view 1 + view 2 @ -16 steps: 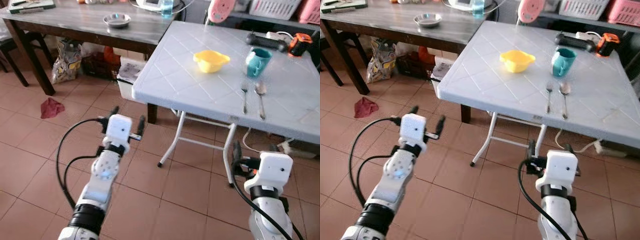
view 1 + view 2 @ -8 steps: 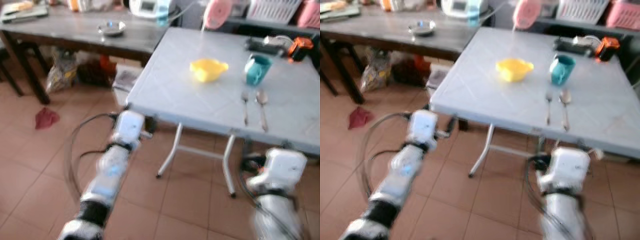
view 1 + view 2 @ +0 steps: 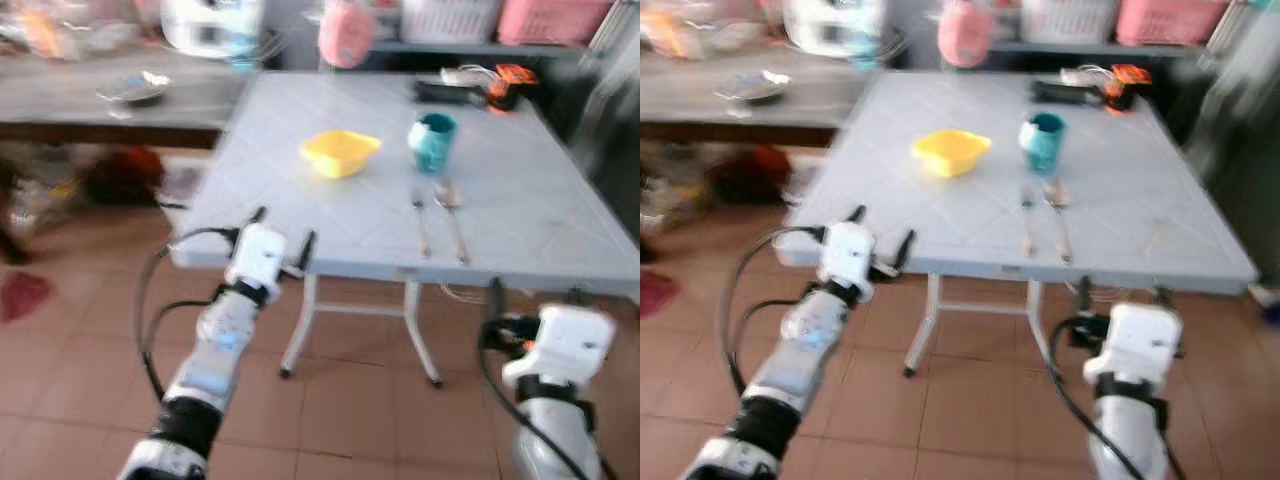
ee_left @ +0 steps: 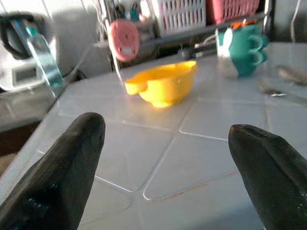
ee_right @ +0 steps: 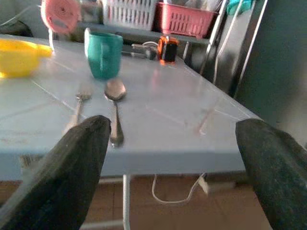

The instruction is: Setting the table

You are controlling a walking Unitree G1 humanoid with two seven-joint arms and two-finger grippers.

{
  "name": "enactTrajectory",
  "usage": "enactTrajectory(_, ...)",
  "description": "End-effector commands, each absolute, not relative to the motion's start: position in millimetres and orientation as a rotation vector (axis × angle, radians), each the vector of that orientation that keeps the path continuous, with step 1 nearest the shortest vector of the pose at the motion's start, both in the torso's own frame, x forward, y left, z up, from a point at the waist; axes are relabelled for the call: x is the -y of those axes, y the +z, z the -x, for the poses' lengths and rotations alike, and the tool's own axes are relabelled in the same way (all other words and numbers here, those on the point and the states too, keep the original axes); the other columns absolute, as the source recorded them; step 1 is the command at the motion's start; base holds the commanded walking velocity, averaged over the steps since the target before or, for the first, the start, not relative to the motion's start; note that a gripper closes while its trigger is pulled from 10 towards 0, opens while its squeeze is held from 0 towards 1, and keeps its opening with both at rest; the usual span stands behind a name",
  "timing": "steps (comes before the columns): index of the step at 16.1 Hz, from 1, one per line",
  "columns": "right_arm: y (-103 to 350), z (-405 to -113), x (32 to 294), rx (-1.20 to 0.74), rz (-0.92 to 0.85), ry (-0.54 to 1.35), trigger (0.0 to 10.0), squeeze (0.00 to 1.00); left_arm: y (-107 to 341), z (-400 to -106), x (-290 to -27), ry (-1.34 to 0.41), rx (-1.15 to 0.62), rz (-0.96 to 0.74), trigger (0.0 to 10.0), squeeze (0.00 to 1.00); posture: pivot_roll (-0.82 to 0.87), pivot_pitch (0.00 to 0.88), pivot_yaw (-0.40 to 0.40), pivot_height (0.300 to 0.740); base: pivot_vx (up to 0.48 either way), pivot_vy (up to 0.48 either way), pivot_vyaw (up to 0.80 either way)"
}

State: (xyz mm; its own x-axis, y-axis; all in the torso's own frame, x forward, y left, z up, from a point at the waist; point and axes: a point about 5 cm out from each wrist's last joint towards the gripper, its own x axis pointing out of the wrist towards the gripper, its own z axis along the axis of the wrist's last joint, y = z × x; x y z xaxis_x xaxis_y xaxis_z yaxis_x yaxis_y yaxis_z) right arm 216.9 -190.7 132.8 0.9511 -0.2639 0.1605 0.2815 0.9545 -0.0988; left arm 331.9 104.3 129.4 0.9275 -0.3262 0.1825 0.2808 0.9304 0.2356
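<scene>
Across the upper middle of the left eye view stands one white folding table (image 3: 520, 215), and on it sit one yellow bowl (image 3: 340, 153), one teal mug (image 3: 434, 141), one fork (image 3: 419, 212) and one spoon (image 3: 450, 205). The bowl lies left of the mug; the fork and spoon lie side by side just below the mug, the fork on the left, near the table's front edge. At the table's far edge rest a dark tool and one orange tape measure (image 3: 509, 81). Lower left of centre, the left gripper (image 3: 282, 238) hangs at the table's front left corner, its two black fingers spread wide and holding nothing. Lower right, the right gripper (image 5: 175, 167) sits below the front edge, its two fingers likewise spread apart and empty. Upper left, a darker wooden table (image 3: 70, 100) carries one metal dish (image 3: 134, 91). Two baskets, one white (image 3: 447, 18) and one pink (image 3: 549, 18), stand along the top edge.
</scene>
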Motion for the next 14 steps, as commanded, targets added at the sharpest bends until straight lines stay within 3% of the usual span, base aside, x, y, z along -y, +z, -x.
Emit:
enactTrajectory(1,136.8,-215.7,194.4,0.161,0.137,-0.292,10.0,0.0,132.1,-332.1,-98.1,-0.338,0.231,-0.203,10.0,0.0,-0.04,0.092,0.017,0.714,0.307,0.0,0.0)
enactTrajectory(7,138.2,-216.4,195.7,0.167,0.145,-0.297,10.0,0.0,132.6,-334.4,-99.2,-0.323,0.229,-0.198,10.0,0.0,-0.04,0.089,0.021,0.714,0.329,0.0,0.0)
enactTrajectory(14,137.7,-219.4,194.0,0.171,0.143,-0.294,10.0,0.0,130.3,-336.2,-99.7,-0.324,0.215,-0.203,10.0,0.0,-0.04,0.08,0.026,0.714,0.317,0.354,0.0)
